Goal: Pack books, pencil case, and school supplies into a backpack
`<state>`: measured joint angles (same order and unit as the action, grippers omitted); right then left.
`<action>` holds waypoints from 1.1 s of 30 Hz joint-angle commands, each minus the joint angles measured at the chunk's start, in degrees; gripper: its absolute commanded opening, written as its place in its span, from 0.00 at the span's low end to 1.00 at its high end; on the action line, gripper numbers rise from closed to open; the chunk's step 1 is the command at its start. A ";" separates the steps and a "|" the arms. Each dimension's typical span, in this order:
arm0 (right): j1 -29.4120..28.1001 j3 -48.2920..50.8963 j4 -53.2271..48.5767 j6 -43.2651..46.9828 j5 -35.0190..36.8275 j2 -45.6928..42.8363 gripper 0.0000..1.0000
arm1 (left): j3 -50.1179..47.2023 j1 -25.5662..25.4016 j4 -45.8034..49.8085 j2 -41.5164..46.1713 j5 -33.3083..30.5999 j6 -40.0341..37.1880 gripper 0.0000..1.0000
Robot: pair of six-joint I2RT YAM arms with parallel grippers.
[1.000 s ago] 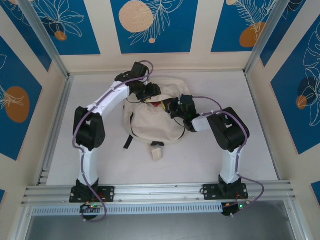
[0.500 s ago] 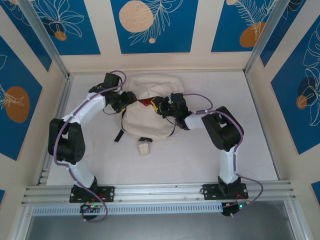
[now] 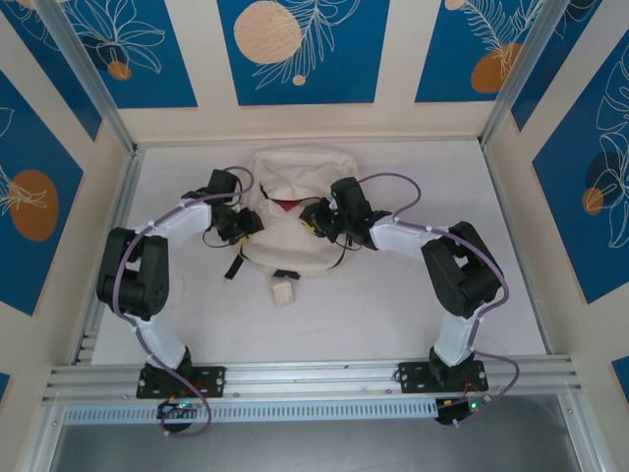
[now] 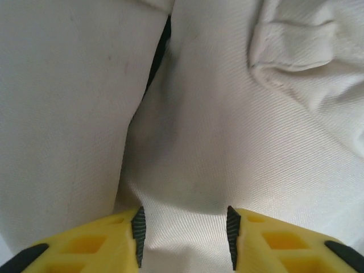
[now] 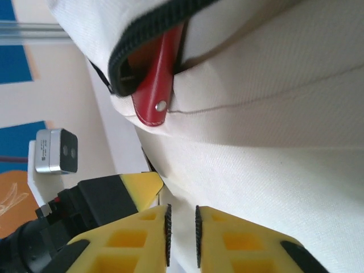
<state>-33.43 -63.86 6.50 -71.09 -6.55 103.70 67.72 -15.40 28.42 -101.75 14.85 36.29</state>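
Backpack (image 3: 287, 246) lies far-centre on counter (image 3: 393, 315), long axis 12 to 6. Left pincer (image 4: 183, 239) at its 9 o'clock, jaws half apart against cloth, grip unclear. Right pincer (image 5: 182, 236), nearly closed but empty over cloth, is nearer; zip mouth (image 5: 152, 27) at its 10 o'clock.

Your left arm (image 3: 182, 211) and right arm (image 3: 413, 234) bend inward. Your left tool (image 4: 183, 236) presses the backpack (image 4: 227, 142), jaws part open; your right tool (image 5: 182, 239) is at it, jaws nearly together.
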 commanded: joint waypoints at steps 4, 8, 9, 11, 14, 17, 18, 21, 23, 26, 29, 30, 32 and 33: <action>-1.22 -3.68 -13.39 9.96 3.54 -0.33 0.14 | -5.61 -3.58 -3.47 -0.45 5.01 1.10 0.28; -0.90 -5.98 -15.31 12.33 4.30 0.89 0.14 | -9.10 -7.30 -5.65 0.90 5.88 3.90 0.22; -0.79 -6.79 -15.95 12.62 4.31 1.43 0.14 | -9.63 -8.02 -5.83 1.21 5.77 4.49 0.21; -0.41 -8.16 -16.85 13.18 4.48 2.81 0.14 | -10.85 -9.49 -6.07 2.06 4.53 5.72 0.19; 0.32 -9.34 -16.51 13.77 4.82 4.59 0.12 | -12.20 -10.34 -6.25 3.07 3.32 6.85 0.17; 1.15 -10.28 -14.16 13.93 3.40 6.31 0.05 | -13.11 -10.82 -6.52 3.57 2.94 7.29 0.16; 1.33 -10.25 -12.24 13.87 2.60 6.86 0.03 | -13.44 -10.95 -6.49 3.56 2.98 7.39 0.16; 1.54 -10.40 -7.36 14.21 2.07 7.61 0.00 | -13.93 -11.27 -6.55 3.23 3.16 7.39 0.15; 1.52 -10.87 -4.15 14.77 1.54 7.94 0.00 | -14.35 -11.49 -6.74 3.05 3.15 7.56 0.15; 1.48 -12.44 -1.56 15.02 0.39 9.30 0.00 | -14.89 -11.91 -7.13 3.05 3.30 7.81 0.13; 1.36 -14.81 -1.34 14.85 -0.59 11.41 0.00 | -15.32 -12.26 -7.53 2.85 3.38 8.03 0.12; 1.35 -15.47 -1.17 14.65 -0.98 12.17 0.00 | -15.35 -12.34 -7.66 2.77 3.48 8.09 0.12; 1.34 -16.52 -0.58 14.14 -1.77 13.75 0.00 | -15.43 -12.67 -8.13 2.53 3.76 8.31 0.11; 1.26 -16.94 -0.07 13.95 -2.31 14.43 0.00 | -15.43 -12.76 -8.34 2.48 4.04 8.49 0.11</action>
<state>-32.16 -78.83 3.90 -57.41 -6.66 115.90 54.39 -26.50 16.40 -98.74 17.56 43.68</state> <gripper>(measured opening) 0.058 0.112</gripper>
